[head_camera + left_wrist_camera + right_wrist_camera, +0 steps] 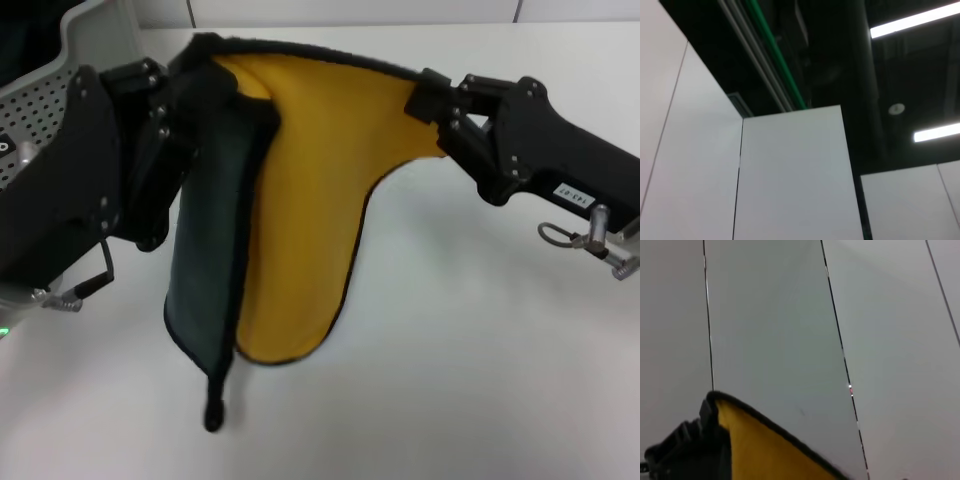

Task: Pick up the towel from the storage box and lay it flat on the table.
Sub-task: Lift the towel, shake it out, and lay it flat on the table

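The towel (300,220) hangs in the air above the white bench (480,380), stretched between the two grippers by its black-edged top border. In the head view the left gripper (185,85) has its jaws clamped on the towel's upper corner at the left, and the right gripper (432,98) has its jaws clamped on the opposite upper corner, so the top edge runs in a shallow arc from one to the other. Below that edge the cloth sags in a wide curve, its yellow face turned to the head camera. On the left side the towel folds over on itself, showing a long dark green-grey strip that drops beside the left arm. The small black corner loop (214,408) dangles from the lowest point of that fold, near the bench surface; whether it touches cannot be told. The storage box (40,95), light grey with rows of small holes, sits at the far left behind the left arm, well clear of the towel. The right wrist view catches a yellow piece of the towel (760,450) with its black edging against pale wall panels. The left wrist view shows only wall panels and ceiling lights.
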